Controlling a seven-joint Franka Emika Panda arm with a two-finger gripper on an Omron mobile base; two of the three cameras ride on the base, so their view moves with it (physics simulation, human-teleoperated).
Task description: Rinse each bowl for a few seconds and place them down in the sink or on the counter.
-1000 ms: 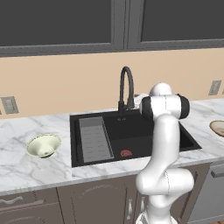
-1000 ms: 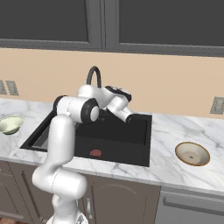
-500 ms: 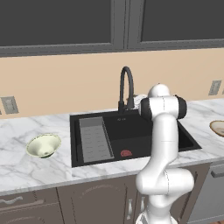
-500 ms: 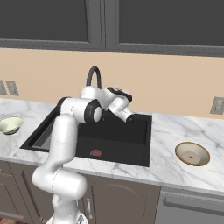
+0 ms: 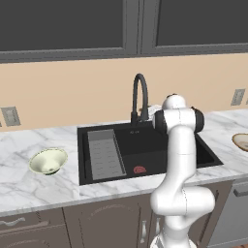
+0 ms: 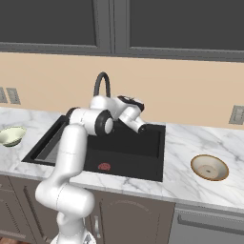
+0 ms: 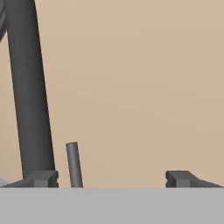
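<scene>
Behind the sink, the gripper faced the beige wall beside the black faucet, its jaws spread wide and empty. The cream-green bowl sat on the left tabletop; the beige bowl sat on the right, both well apart from the basin.

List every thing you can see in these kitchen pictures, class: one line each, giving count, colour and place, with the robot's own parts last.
sink: one, black, set in the counter.
rack: one, grey ribbed, left side of the sink.
drain: one, red, sink floor.
faucet: one, black arched, behind the sink.
faucet lever: one, thin dark grey, upright beside the faucet stem.
cream-green bowl: one, on the counter left of the sink.
beige bowl: one, brownish rim, on the counter right of the sink.
counter: one, white marble.
wall outlets: grey, on the tan wall.
arm: one, white.
hand: one, open, near the faucet.
</scene>
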